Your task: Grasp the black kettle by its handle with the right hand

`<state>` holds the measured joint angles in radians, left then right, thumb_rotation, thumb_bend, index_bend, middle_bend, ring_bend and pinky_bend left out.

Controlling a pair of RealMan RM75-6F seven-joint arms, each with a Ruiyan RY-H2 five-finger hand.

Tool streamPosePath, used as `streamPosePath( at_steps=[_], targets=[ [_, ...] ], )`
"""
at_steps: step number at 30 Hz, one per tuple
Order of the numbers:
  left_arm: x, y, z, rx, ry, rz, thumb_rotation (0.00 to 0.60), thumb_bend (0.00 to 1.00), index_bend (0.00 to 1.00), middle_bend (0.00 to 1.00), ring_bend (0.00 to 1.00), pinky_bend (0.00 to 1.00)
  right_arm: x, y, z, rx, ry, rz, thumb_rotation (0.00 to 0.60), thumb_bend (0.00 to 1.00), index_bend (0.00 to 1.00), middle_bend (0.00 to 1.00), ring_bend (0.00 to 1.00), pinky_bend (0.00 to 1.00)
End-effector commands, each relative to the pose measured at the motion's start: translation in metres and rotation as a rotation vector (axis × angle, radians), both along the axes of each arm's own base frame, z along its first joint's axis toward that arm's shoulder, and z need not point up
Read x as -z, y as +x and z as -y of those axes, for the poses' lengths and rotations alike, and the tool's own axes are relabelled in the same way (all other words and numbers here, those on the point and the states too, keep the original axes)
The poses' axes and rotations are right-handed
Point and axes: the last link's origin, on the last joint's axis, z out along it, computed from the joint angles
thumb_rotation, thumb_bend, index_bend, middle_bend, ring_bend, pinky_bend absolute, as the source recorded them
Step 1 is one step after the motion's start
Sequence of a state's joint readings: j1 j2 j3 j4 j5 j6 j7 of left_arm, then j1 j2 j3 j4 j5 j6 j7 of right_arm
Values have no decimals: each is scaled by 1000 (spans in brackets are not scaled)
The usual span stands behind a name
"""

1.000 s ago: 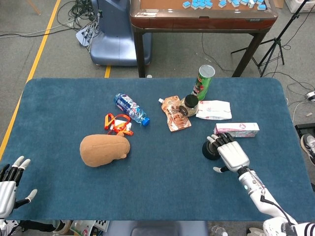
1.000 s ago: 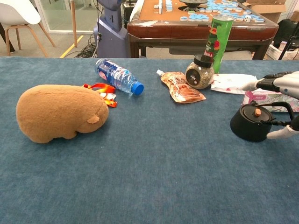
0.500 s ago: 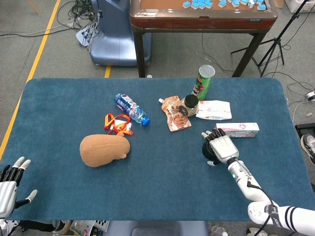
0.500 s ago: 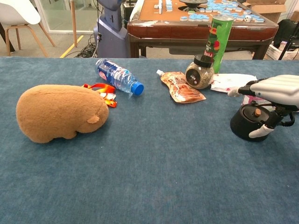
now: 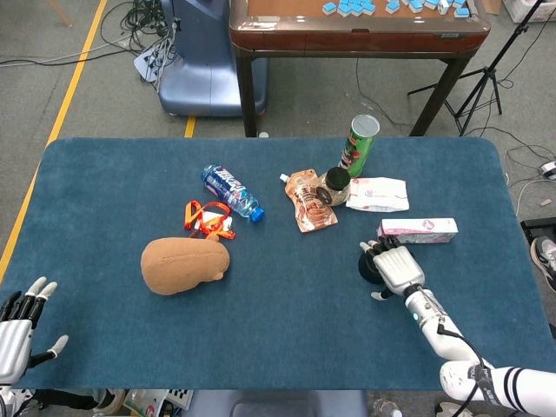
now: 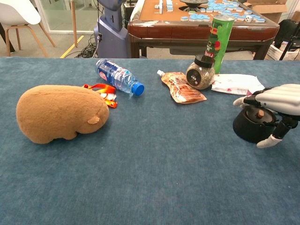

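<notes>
The black kettle (image 6: 250, 126) stands on the blue table at the right, with a small brown knob on its lid. In the head view only a dark edge of the kettle (image 5: 369, 271) shows past my right hand (image 5: 396, 267). My right hand (image 6: 276, 99) lies over the kettle's top with its fingers stretched out towards the left, and its thumb (image 6: 271, 140) hangs beside the kettle's right side. The handle is hidden under the hand, and no closed grip shows. My left hand (image 5: 19, 321) hovers at the near left table edge with fingers apart, holding nothing.
A pink box (image 5: 417, 229) lies just behind the kettle, with a white packet (image 5: 378, 194), a jar (image 5: 334, 186), a green can (image 5: 359, 144) and a pouch (image 5: 309, 200) further back. A brown plush toy (image 5: 184, 264), orange straps (image 5: 207, 219) and a water bottle (image 5: 231, 192) lie left of centre.
My right hand has swung from the kettle's right side to over its top and sunk a little, covering the handle. The left hand has barely shifted.
</notes>
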<state>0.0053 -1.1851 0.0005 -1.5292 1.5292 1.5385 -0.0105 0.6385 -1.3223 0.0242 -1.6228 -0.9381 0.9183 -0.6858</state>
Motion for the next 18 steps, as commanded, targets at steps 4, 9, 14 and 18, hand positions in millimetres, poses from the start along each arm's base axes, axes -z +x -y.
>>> streamPosePath(
  at_steps=[4, 9, 14, 18],
  targets=[
    [0, 1, 0, 1, 0, -2, 600, 203, 115, 51, 145, 46, -1, -3, -9, 2, 24, 11, 503, 0, 0, 192, 157, 28],
    [-1, 1, 0, -4, 2, -4, 600, 203, 115, 51, 145, 46, 1, 3, -25, -34, 71, 45, 503, 0, 0, 224, 198, 28],
    [-1, 1, 1, -7, 2, -4, 600, 203, 114, 51, 145, 46, -1, 11, -48, -82, 130, 78, 504, 0, 0, 229, 218, 28],
    [-1, 1, 2, -8, 1, -6, 600, 203, 114, 51, 145, 46, -7, 14, -63, -113, 150, 97, 504, 0, 0, 233, 233, 28]
  ],
)
